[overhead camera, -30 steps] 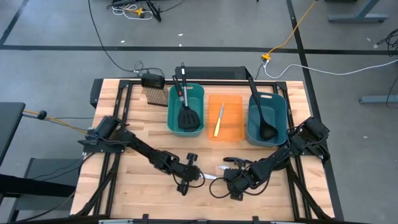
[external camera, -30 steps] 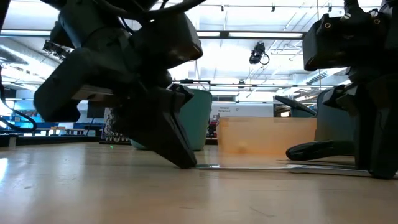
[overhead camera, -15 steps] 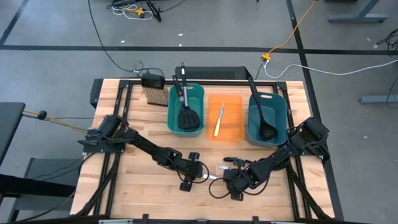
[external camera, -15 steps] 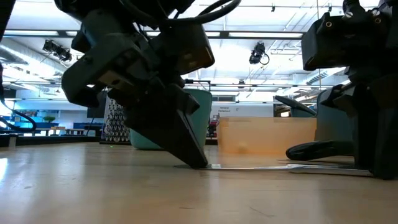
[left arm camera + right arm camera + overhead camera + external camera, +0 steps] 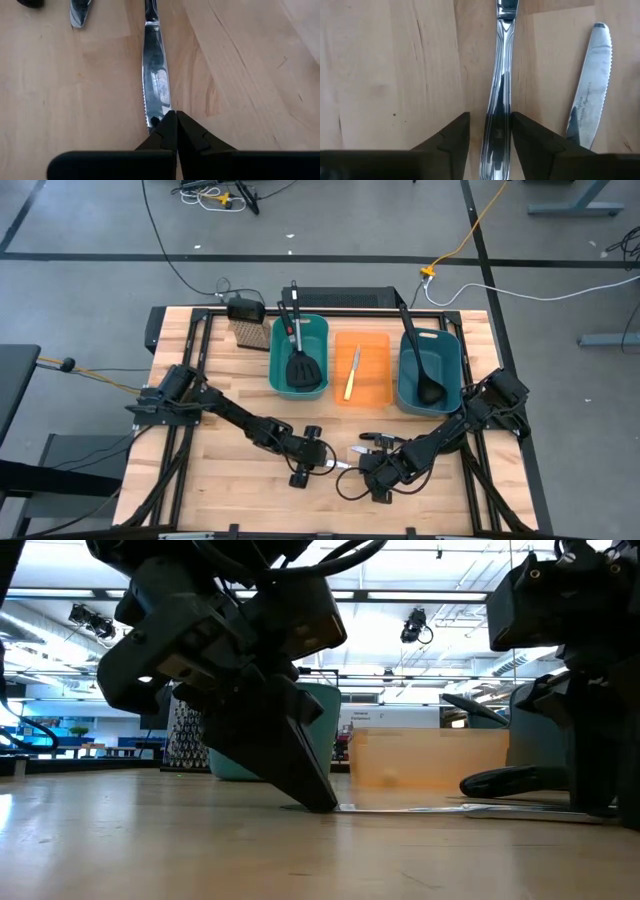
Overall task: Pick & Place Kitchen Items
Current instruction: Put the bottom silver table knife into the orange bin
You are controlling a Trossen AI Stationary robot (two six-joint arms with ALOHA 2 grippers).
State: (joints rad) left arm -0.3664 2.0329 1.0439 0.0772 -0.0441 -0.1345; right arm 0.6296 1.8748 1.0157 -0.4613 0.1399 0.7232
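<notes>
- left tool (image 5: 322, 465) is low on the front of the counter (image 5: 220, 490), fingers (image 5: 170, 132) pressed together with their tips on the blade tip of a silver knife (image 5: 154, 75); whether the blade is pinched or only touched cannot be told.
- right tool (image 5: 365, 468) sits just right of it on the front of the counter, fingers (image 5: 452, 137) apart, one on each side of the knife's steel handle (image 5: 499, 115), with gaps showing between the handle and both fingers.
- that knife lies flat on the wood between the two tools, blade end toward the left tool, handle end toward the right one.
- a second knife (image 5: 590, 100) lies flat just beside the first, serrated blade showing in the right wrist view.
- farther back, three bins stand in a row: a teal bin (image 5: 280, 370) with a black slotted spatula (image 5: 303, 368) in it and a long black handle beside it.
- an orange bin (image 5: 375, 370) in the middle holds a yellow-handled knife (image 5: 352, 373).
- a second teal bin (image 5: 450, 370) on the right holds a black ladle (image 5: 422, 365), its handle sticking out over the back rim.
- a box grater stands at the back, left of the bins.
</notes>
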